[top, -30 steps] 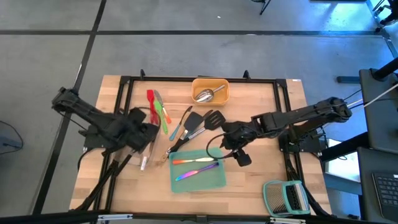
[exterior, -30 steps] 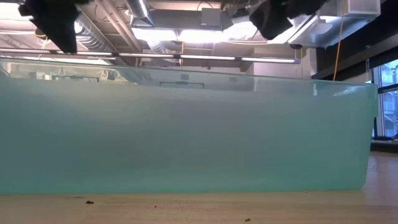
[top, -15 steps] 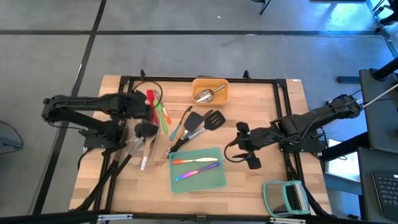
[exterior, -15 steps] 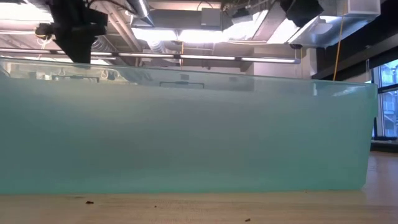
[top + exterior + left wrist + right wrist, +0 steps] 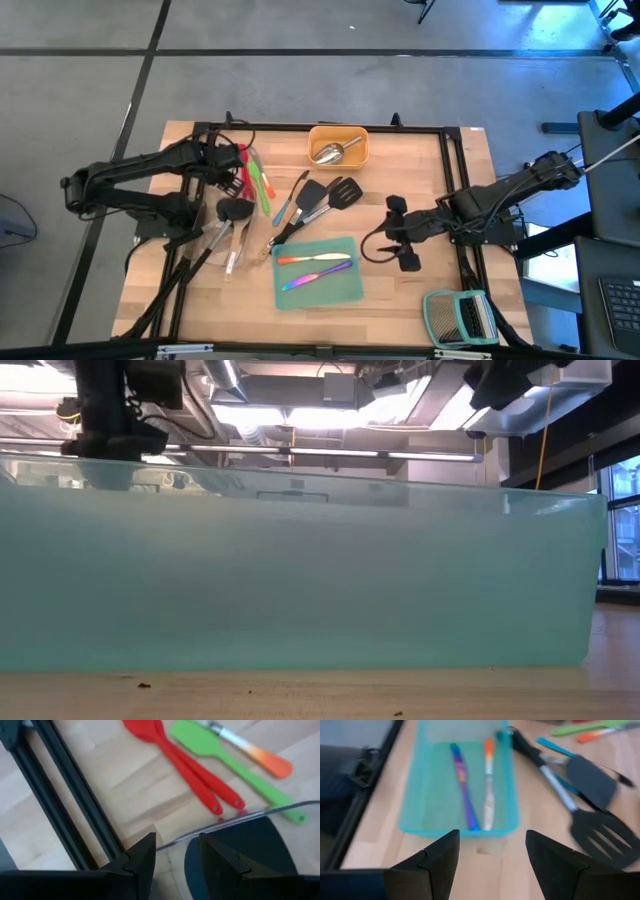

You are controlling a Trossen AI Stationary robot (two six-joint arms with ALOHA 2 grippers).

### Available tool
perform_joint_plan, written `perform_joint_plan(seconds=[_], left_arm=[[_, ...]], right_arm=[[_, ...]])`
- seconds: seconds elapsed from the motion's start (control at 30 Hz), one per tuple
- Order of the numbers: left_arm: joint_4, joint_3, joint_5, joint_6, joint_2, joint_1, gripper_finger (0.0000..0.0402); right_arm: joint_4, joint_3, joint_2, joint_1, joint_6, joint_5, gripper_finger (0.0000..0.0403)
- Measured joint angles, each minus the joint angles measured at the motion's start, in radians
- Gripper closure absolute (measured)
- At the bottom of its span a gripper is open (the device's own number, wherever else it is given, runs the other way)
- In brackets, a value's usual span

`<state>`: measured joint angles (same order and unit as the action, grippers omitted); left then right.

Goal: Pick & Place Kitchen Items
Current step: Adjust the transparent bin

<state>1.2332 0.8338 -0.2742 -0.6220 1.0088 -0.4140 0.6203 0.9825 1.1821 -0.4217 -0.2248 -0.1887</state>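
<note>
Red tools (image 5: 243,165), a green spatula (image 5: 263,190), a blue-handled tool (image 5: 288,205), black spatulas (image 5: 312,200) and a slotted turner (image 5: 346,190) lie flat on the wooden table. My left gripper (image 5: 228,160) hangs open just left of the red tools (image 5: 175,760), pointing steeply down, with nothing between its fingers (image 5: 176,840). A black spatula (image 5: 235,212) lies in the clear tray (image 5: 225,245). My right gripper (image 5: 385,238) stands open and empty (image 5: 492,837) to the right of the teal tray (image 5: 318,270), which holds an orange-handled knife (image 5: 488,785) and an iridescent piece (image 5: 462,785).
A yellow tray (image 5: 338,146) with a steel scoop (image 5: 332,152) stands at the far edge. A green-framed slatted rack (image 5: 460,318) sits at the near right corner. A black frame (image 5: 200,135) runs round the table. In the low view the teal tray's wall (image 5: 300,570) fills the picture.
My left gripper has swung from above the clear tray toward the table's far edge, turning as it went and sinking a little, and now hangs beside the red tools. My right gripper has drawn back from the black spatulas toward the table's right edge.
</note>
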Motion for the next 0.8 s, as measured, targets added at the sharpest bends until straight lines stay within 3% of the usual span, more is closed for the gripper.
perform_joint_plan(seconds=[0.3, 0.6, 0.8], left_arm=[[-0.002, -0.072, 0.051, -0.032, -0.001, -0.005, 0.0261], [0.070, -0.076, 0.137, -0.183, -0.054, 0.100, 0.0261], [0.058, -0.031, 0.070, -0.214, -0.095, 0.145, 0.0261]], right_arm=[[0.017, 0.000, -0.006, 0.000, -0.011, -0.029, 0.0171], [0.035, 0.000, -0.006, 0.000, -0.006, -0.029, 0.0171], [0.036, 0.000, -0.006, 0.003, 0.005, -0.044, 0.0171]])
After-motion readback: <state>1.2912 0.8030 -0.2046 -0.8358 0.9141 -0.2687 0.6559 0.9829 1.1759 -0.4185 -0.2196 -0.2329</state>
